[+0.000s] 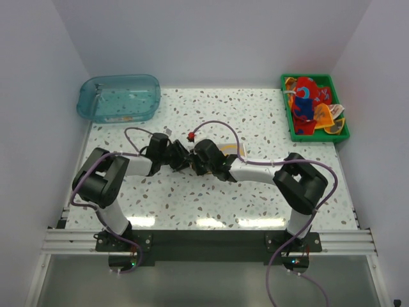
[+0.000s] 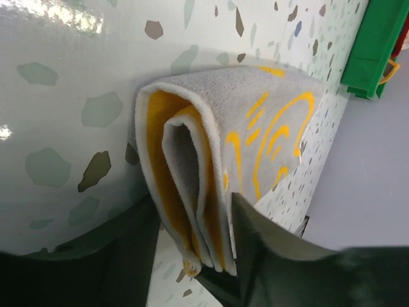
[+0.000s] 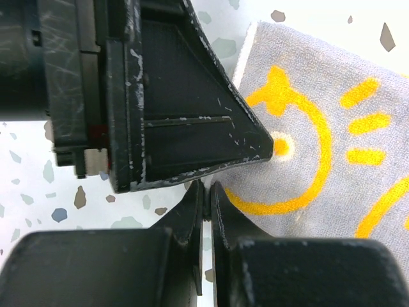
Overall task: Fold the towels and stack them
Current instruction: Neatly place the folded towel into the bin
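My left claw (image 2: 197,251) is closing on the folded cream terry towel with yellow print (image 2: 255,109) at the middle of the speckled tabletop (image 1: 268,121). My right claw (image 3: 206,192) is pinched together on the towel's edge. I judge the fold nearly finished; next I should lay it flat and let go.

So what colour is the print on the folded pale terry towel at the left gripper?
Yellow-orange lines on the pale towel, clearest in left wrist view.
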Robot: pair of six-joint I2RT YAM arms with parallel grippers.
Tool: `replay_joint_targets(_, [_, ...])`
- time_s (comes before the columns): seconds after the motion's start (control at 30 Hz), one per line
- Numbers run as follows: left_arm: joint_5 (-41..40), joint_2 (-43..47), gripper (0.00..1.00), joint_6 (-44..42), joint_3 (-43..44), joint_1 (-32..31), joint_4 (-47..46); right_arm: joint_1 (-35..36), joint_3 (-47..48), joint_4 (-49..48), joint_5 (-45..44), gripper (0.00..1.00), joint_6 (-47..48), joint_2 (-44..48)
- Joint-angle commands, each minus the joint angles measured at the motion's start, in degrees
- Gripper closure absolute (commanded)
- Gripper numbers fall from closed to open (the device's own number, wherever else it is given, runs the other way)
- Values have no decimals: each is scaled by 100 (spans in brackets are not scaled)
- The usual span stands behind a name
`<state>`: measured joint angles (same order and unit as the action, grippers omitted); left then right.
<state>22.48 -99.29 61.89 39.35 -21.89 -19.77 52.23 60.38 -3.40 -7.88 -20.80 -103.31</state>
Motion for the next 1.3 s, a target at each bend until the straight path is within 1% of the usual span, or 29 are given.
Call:
replay_joint_targets(0.0, [-393,-118,58,-54,-77,-79,-27,-2,-35,-337,50,100,-109,311])
replay_joint_targets(0.1, [-586,-21,70,-272,-16,-79,165,-2,-79,-337,32,100,-118,337])
replay_joint_targets(0.13, [-613,-3,78,-343,28,-79,236,-2,-88,-346,23,100,-118,346])
replay_joint_targets(0.2, [-718,32,87,-615,186,-70,455,-11,-70,-337,32,100,-91,346])
replay_joint_targets(0.23, [-736,32,97,-721,248,-70,526,-11,-53,-276,93,86,-91,338])
replay_joint_targets(0.27, [-797,23,100,-835,318,-52,605,-2,-18,-223,137,75,-22,329])
replay_joint_targets(0.3, [-824,23,100,-1115,510,-35,806,-2,87,-127,164,65,23,346])
replay_joint_targets(0.33, [-850,6,100,-1265,616,-9,939,-2,140,92,164,51,75,364])
replay_joint_targets(0.4, [-999,-38,100,-1747,949,140,1307,-37,254,321,76,40,93,434])
replay_joint_targets(0.43, [-1009,-64,100,-1907,1073,219,1422,-72,290,653,50,32,93,530])
replay_joint_targets(0.47, [-1061,-126,100,-2065,1214,386,1571,-168,325,839,15,28,41,592])
replay_joint_targets(0.5, [-1079,-170,100,-2380,1520,483,1834,-239,395,1041,58,22,15,636])
replay_joint_targets(0.53, [-1088,-222,100,-2548,1688,580,1958,-387,422,1382,102,20,14,767])
replay_joint_targets(0.57, [-1131,-336,100,-2707,2055,772,2168,-450,422,1534,111,19,49,855])
replay_joint_targets(0.63, [-1210,-460,100,-3173,2470,923,2626,-573,413,1928,59,14,241,1144])
replay_joint_targets(0.67, [-1359,-573,100,-3453,2872,1045,2749,-599,413,2070,-2,13,321,1224])
replay_joint_targets(0.7, [-1439,-635,100,-3586,3068,1099,2959,-608,413,2202,-107,10,391,1321])
replay_joint_targets(0.73, [-1526,-697,100,-3700,3270,1151,3048,-661,422,2438,-135,9,514,1400])
replay_joint_targets(0.77, [-1780,-819,100,-3806,3681,1248,3145,-687,405,2536,-135,7,559,1532])
replay_joint_targets(0.83, [-1870,-978,100,-4017,4113,1362,3365,-801,378,2773,-135,4,612,1647])
replay_joint_targets(0.87, [-1914,-1161,100,-4044,4559,1485,3453,-828,361,2835,-109,3,629,1743])
replay_joint_targets(0.9, [-1905,-1259,100,-4149,4807,1538,3619,-846,334,2879,-126,1,656,1779])
replay_joint_targets(0.93, [-1931,-1364,100,-4202,5071,1582,3725,-898,325,2984,-126,1,699,1814])
replay_joint_targets(0.97, [-2019,-1566,100,-4255,5552,1670,3813,-907,325,3029,-109,1,717,1840])
replay_joint_targets(1.03, [-2090,-1769,100,-4404,6038,1740,4112,-934,334,3134,-82,1,805,1876])
replay_joint_targets(1.07, [-2090,-1970,100,-4448,6501,1828,4200,-942,343,3187,-73,1,840,1867])
replay_joint_targets(1.2, [-2230,-2367,100,-4886,7462,2013,4717,-1004,413,3310,-126,1,1042,1876])
replay_joint_targets(1.27, [-2484,-2559,100,-5141,7892,2162,4842,-1065,448,3363,-135,1,1139,1902])
